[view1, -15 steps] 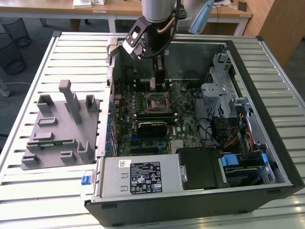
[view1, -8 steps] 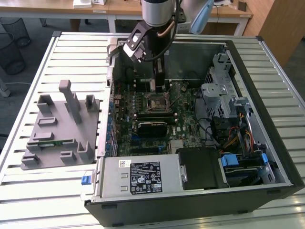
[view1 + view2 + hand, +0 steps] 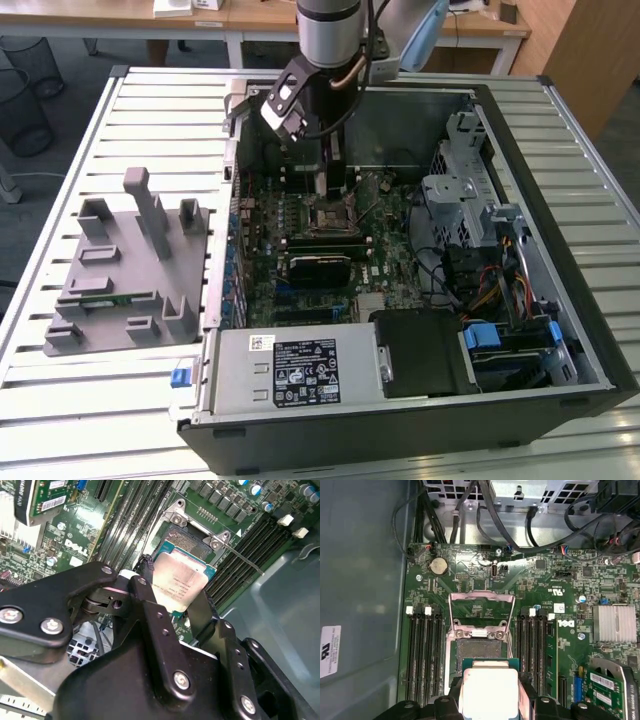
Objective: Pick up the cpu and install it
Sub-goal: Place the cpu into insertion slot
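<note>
The cpu [image 3: 181,581], a flat square chip with a silver top and green rim, is clamped edge to edge between my gripper's [image 3: 175,597] two black fingers [image 3: 146,591]. It hangs tilted just above the open motherboard socket [image 3: 192,542], not seated in it. In the first wrist view the cpu [image 3: 488,691] overlaps the near edge of the socket [image 3: 478,649], whose metal load plate [image 3: 481,611] is flipped open beyond it. In the exterior view my gripper [image 3: 330,172] reaches down into the open computer case [image 3: 520,330] right over the socket [image 3: 334,216].
Memory slots [image 3: 422,650] flank the socket on both sides. A silver heatsink [image 3: 615,622] and black cables [image 3: 485,515] lie nearby. A grey parts fixture [image 3: 130,270] sits on the slatted table at the exterior view's left. The power supply [image 3: 290,370] fills the case's near side.
</note>
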{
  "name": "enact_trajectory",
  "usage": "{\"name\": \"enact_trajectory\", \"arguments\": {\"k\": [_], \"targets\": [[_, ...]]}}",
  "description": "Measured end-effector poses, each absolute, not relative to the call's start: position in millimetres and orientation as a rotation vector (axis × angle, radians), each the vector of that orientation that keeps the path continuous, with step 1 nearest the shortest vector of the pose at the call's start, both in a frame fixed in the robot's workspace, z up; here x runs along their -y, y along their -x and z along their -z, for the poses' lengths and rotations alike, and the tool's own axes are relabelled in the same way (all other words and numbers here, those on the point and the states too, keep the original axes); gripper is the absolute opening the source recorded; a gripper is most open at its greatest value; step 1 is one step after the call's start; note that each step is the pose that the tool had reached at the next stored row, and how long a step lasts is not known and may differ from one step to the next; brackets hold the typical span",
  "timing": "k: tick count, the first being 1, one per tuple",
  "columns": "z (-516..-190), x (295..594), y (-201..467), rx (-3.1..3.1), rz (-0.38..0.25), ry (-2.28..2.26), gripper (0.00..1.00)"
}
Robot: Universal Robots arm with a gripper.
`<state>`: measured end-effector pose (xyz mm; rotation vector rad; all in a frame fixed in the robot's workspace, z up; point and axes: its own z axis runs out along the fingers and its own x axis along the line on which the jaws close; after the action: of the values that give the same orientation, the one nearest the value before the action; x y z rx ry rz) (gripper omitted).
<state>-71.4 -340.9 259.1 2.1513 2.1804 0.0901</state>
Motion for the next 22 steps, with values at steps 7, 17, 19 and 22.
{"name": "enact_trajectory", "arguments": {"k": [7,17,19,22], "targets": [[-249.6,338.1,71.0,-2.180,-0.090,-2.151,0.53],[-235.3,336.0,70.8,-2.174,-0.090,-2.158,0.53],[-232.5,336.0,70.6,-2.172,-0.090,-2.159,0.53],[-228.7,336.0,70.2,-2.170,-0.089,-2.162,0.53]]}}
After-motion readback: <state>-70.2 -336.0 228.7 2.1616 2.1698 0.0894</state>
